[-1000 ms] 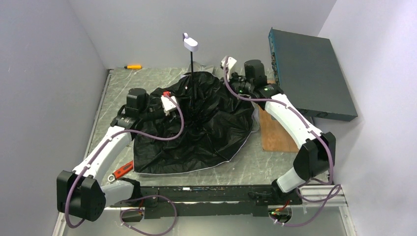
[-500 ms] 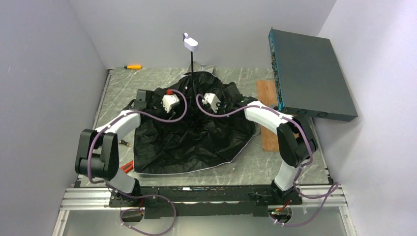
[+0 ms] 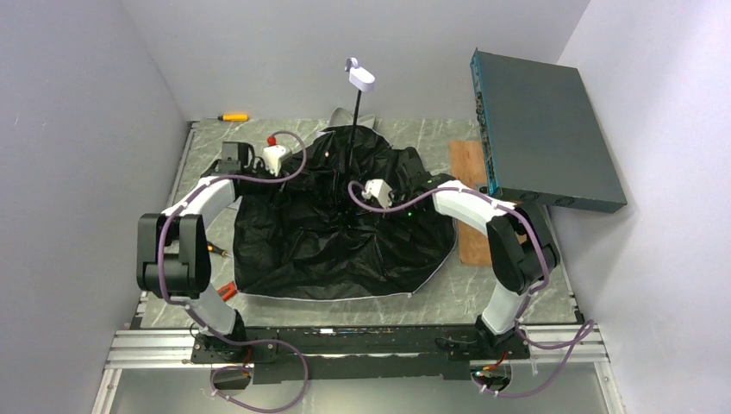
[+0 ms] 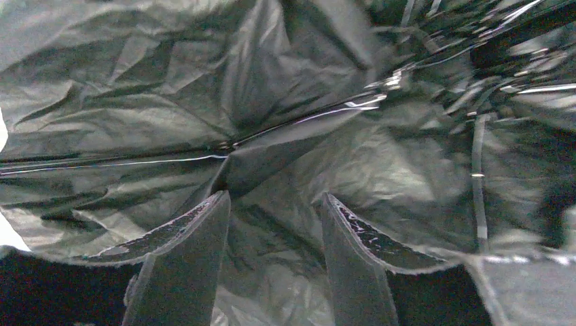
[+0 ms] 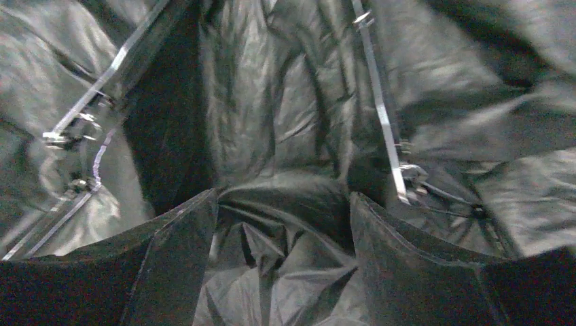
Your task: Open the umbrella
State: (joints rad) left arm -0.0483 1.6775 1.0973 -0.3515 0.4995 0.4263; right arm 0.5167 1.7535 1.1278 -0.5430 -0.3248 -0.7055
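High view, two wrist views
The top camera looks down over the bench [image 3: 414,134] from its near edge; both wrist cameras sit close above the umbrella [image 3: 328,241], whose black cloth all share.

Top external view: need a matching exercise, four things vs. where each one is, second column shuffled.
1. umbrella handle
2. teal box
3. screwdriver
4. wooden board

A. far-left corner of the table
B. right side, by the wall
C. top of the shaft, above the canopy
D. flat on the table, right of the canopy

Pairs: 1-C, 2-B, 3-A, 4-D.
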